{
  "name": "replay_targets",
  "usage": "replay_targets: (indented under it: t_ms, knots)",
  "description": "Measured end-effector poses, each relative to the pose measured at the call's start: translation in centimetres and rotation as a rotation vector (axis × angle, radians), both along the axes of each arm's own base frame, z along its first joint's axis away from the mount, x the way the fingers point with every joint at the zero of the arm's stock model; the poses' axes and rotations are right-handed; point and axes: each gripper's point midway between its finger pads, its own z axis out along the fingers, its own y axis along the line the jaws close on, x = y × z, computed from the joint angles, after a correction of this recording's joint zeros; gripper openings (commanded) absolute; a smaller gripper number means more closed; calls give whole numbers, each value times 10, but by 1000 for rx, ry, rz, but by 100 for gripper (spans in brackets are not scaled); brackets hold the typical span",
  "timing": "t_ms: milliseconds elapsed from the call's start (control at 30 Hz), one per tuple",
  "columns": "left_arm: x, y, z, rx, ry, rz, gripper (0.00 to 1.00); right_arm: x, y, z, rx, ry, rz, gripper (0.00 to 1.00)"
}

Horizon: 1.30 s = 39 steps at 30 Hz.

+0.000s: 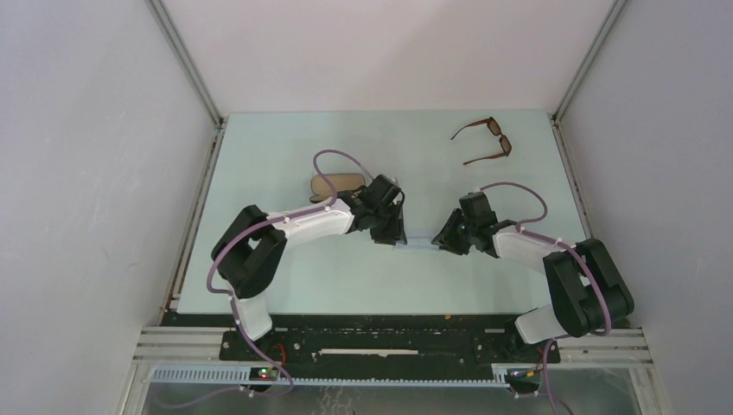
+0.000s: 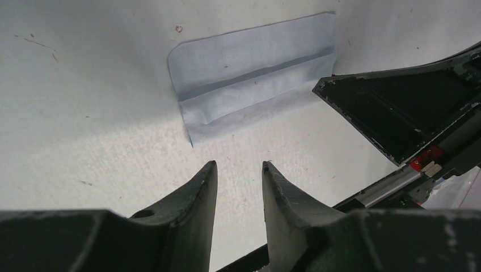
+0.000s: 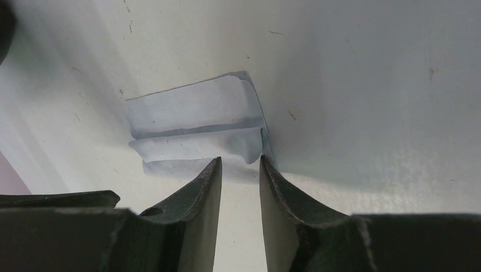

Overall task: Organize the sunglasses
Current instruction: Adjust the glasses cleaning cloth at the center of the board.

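The brown-framed sunglasses [image 1: 487, 140] lie unfolded on the table at the far right, apart from both arms. A folded pale blue cloth [image 1: 421, 243] lies between the two grippers; it also shows in the left wrist view [image 2: 255, 73] and the right wrist view [image 3: 195, 122]. My left gripper [image 1: 393, 235] is open and empty, a short way from the cloth's left end [image 2: 239, 164]. My right gripper [image 1: 442, 239] is open and empty, its fingertips at the cloth's right end [image 3: 240, 160]. The black case with tan lining [image 1: 333, 184] lies behind the left arm, partly hidden.
White walls with metal frame posts close in the table on the left, back and right. The right gripper's body [image 2: 408, 107] shows at the right of the left wrist view. A black rail [image 1: 389, 346] runs along the near edge.
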Motion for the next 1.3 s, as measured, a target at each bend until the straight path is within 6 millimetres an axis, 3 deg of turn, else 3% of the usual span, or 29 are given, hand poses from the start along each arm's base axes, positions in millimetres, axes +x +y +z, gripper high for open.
replay_targets:
  t_ms: [667,1300]
  knots:
    - [-3,-2,0,0,-4,-11,40,8,5,-1,32,-12,-6,36]
    - [-5,-3,0,8,-10,-19,40,46,21,12,66,-39,-23,36]
